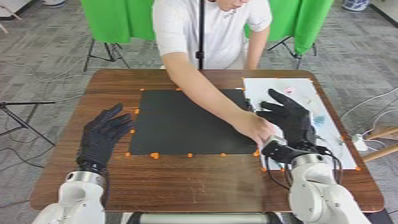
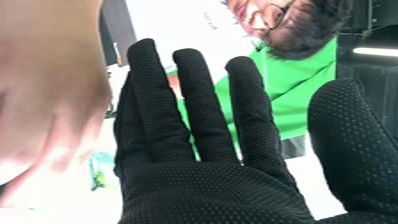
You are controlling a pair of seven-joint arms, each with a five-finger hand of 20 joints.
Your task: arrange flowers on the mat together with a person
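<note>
The black mat (image 1: 191, 122) lies on the table's middle. My right hand (image 1: 289, 117) is over the white sheet at the right, its fingers straight. In the right wrist view the same hand (image 2: 204, 192) has fingers and thumb spread, holding nothing. A person's hand (image 1: 255, 127) reaches across the mat to the sheet's near-left part, close beside my right hand's wrist; what it may hold is hidden. Small pale pink and bluish items, perhaps flowers (image 1: 320, 120), lie on the sheet. My left hand (image 1: 105, 132) is left of the mat, fingers loosely extended, holding nothing.
The white sheet (image 1: 347, 152) covers the table's right side. Orange tape bits (image 1: 155, 155) mark the mat's edges. The person's forearm (image 1: 206, 95) crosses the mat from the far side. Brown wooden table (image 1: 195, 182) surrounds the mat.
</note>
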